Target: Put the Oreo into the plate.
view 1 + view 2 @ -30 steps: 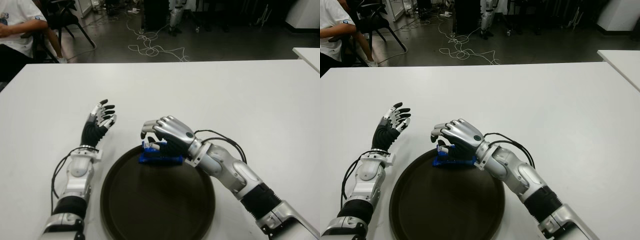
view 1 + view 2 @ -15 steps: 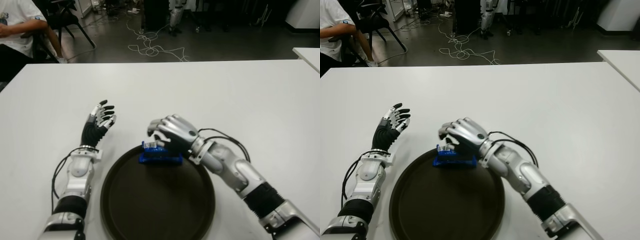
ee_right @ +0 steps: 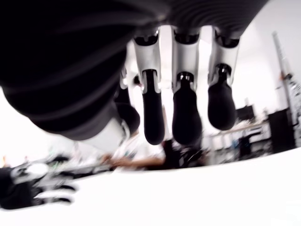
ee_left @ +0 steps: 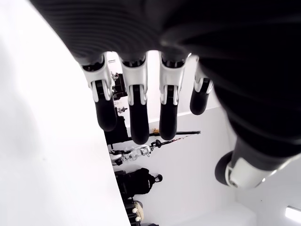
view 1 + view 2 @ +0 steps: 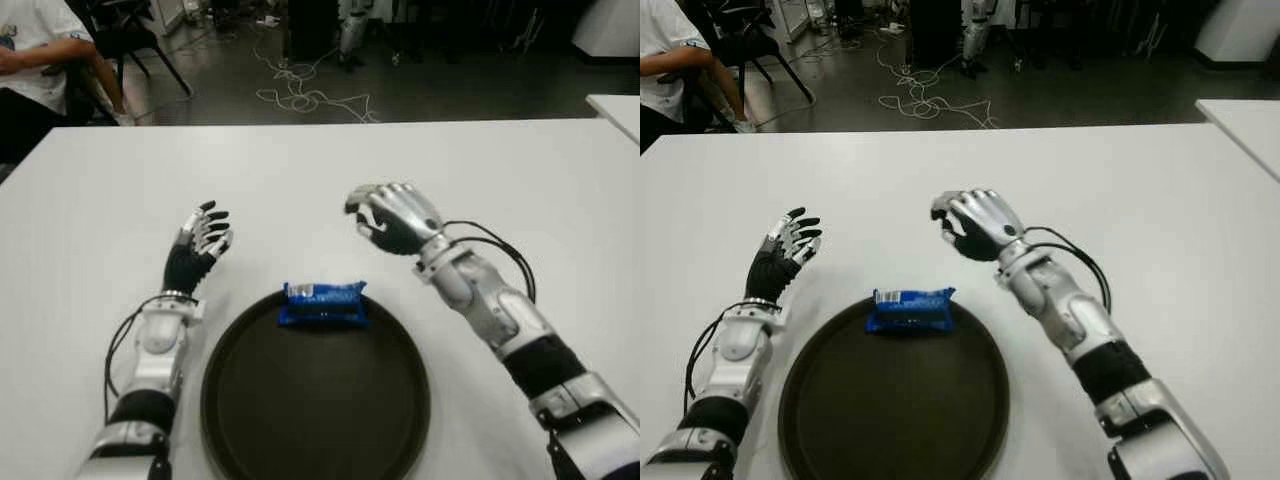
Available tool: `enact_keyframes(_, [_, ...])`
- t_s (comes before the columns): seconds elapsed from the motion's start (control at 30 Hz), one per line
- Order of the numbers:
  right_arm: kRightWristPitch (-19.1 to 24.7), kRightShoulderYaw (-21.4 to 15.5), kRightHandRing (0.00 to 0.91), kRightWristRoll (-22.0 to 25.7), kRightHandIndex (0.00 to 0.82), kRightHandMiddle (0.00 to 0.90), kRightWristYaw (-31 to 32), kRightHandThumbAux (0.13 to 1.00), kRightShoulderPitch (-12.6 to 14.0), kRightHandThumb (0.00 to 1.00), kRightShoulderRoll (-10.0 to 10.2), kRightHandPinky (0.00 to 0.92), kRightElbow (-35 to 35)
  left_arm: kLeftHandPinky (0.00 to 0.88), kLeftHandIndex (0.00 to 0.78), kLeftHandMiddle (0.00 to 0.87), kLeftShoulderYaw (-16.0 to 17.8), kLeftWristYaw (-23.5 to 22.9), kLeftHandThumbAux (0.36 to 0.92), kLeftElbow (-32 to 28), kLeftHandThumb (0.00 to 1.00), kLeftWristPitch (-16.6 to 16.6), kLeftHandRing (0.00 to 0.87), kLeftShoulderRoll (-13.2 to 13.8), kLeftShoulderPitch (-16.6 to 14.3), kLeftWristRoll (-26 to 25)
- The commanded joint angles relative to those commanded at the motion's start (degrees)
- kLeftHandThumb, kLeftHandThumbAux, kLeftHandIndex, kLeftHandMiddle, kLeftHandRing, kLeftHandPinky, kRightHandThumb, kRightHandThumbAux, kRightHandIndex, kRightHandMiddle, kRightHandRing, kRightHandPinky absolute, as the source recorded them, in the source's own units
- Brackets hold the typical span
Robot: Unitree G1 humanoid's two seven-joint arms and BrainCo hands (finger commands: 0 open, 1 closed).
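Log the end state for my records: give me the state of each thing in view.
Oreo pack: lying flat at the plate's far rim, released.
Plate: flat on the table, holding only the pack.
Right hand: raised beyond the plate, fingers relaxed, holding nothing.
Left hand: left of the plate, fingers spread, holding nothing.

Blue Oreo pack (image 5: 909,309) on dark plate's far rim (image 5: 820,345), right robot hand (image 5: 973,225) beyond (empty), left robot hand (image 5: 783,253) spread alongside

Both hands empty — right hand (image 5: 392,216) raised (left hand (image 5: 200,238) spread).

No legible text, seemingly.
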Motion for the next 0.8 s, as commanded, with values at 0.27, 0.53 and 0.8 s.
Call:
enact_keyframes(0.27, [-5.64, -3.66, 0.313, 6.97, 0.397, 0.310, -5.08, 0.751, -3.62, 0.665, 2.69, 0.344, 15.06, 0.203, 0.123, 0.238, 0.13, -0.78, 0.610, -0.33, 0.076, -0.06, 0.232, -0.15, -0.06, -0.50])
enact_keyframes(0.53, [-7.55, -8.96, 0.234, 16.95, 0.210, 0.217, -2.33, 0.814, -5.43, 0.174, 5.11, 0.271, 23.32, 0.184, 0.126, 0.239, 0.19, -1.04, 0.613, -0.69, 0.073, 0.41, 0.231, -0.07, -0.05, -0.68])
enact_keyframes(0.8, [-4.98, -17.57, 0.196, 31.57, 0.123, 0.186, 5.50, 0.796, -5.65, 0.007, 10.26, 0.201, 24.62, 0.163, 0.122, 0.235, 0.02, -0.82, 0.608, -0.88, 0.058, 0.71, 0.223, -0.05, -0.09, -0.38])
